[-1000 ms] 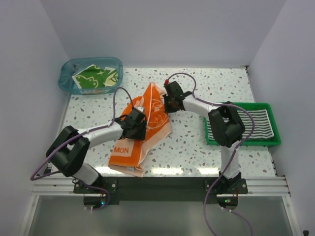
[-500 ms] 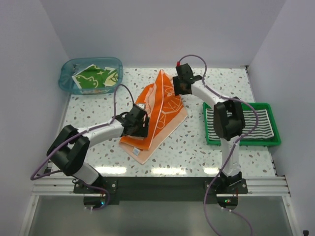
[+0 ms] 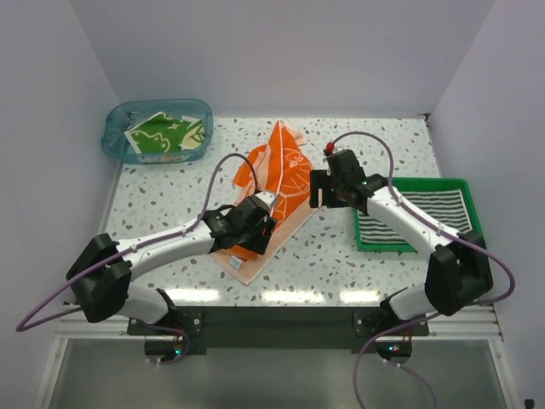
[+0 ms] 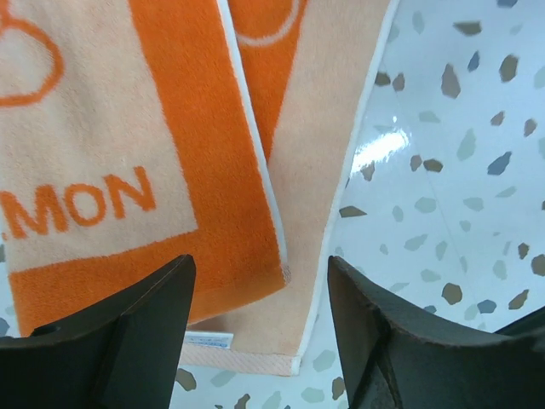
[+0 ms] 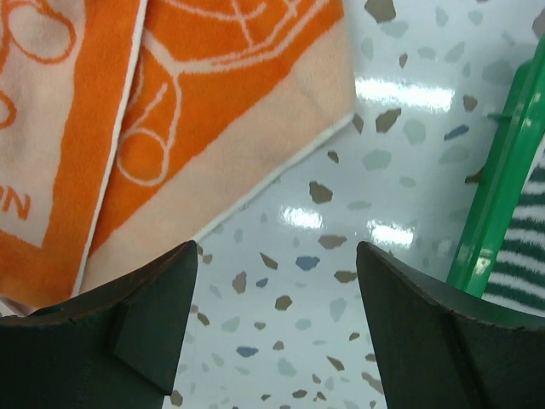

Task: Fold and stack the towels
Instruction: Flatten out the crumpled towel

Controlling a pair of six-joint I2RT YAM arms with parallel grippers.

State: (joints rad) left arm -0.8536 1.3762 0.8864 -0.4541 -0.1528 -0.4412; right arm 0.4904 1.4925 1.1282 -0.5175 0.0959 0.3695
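Note:
The orange towel [image 3: 285,175] lies folded on the table, its lettered layer [image 4: 128,153] on top of a paler layer. My left gripper [image 3: 258,228] hovers open over the towel's near corner [image 4: 260,281], with nothing between its fingers [image 4: 119,341]. Just off the towel's right edge [image 5: 221,94], my right gripper [image 3: 318,189] stands open over bare table [image 5: 277,256]. The striped towel [image 3: 438,213] lies in the green tray [image 3: 417,248]. At the back left, the green towel [image 3: 162,135] sits in a blue basin [image 3: 115,128].
The green tray's rim [image 5: 494,196] is close to the right of my right gripper, with the striped towel [image 5: 524,268] behind it. The speckled table [image 3: 170,192] is walled in at the back and on both sides.
My right gripper pulled the folded towel toward the back right, let go and swung right toward the tray. The towel still lies folded. My left gripper shifted right along the near edge.

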